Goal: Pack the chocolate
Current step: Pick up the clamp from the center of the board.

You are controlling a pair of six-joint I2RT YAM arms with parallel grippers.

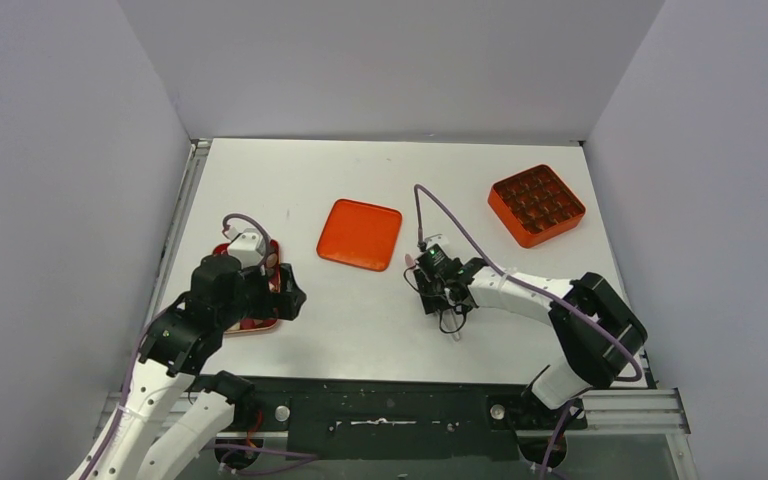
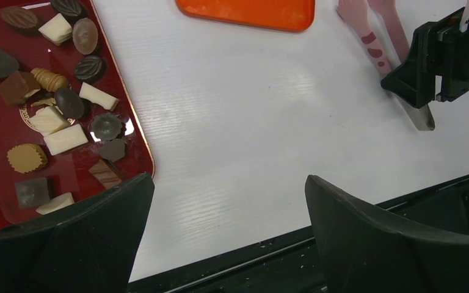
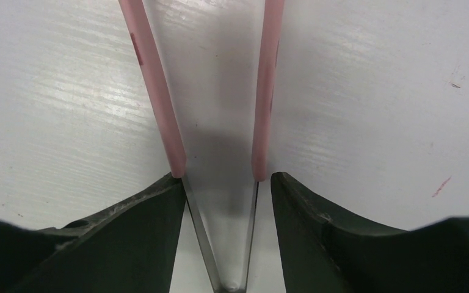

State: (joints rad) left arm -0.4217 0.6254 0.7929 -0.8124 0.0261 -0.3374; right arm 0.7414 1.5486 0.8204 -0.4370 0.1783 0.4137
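Note:
The chocolate (image 2: 65, 139) is several small dark, tan and cream pieces on a dark red tray (image 2: 148, 160) at the table's left. My left gripper (image 2: 229, 183) hangs open beside the tray over bare table, holding nothing; the top view shows the left gripper (image 1: 288, 292) at the tray's right edge. Pink tongs (image 3: 159, 110) with a metal hinge end lie mid-table. My right gripper (image 3: 227, 177) straddles them near the hinge: its left finger touches one tong arm, and a narrow gap remains at the other. From above, the right gripper (image 1: 428, 288) sits low on the table.
A flat orange lid (image 1: 360, 234) lies between the arms, toward the back. An orange box (image 1: 537, 204) divided into small compartments stands at the back right. The table's black front rail (image 2: 281, 256) runs just below my left fingers.

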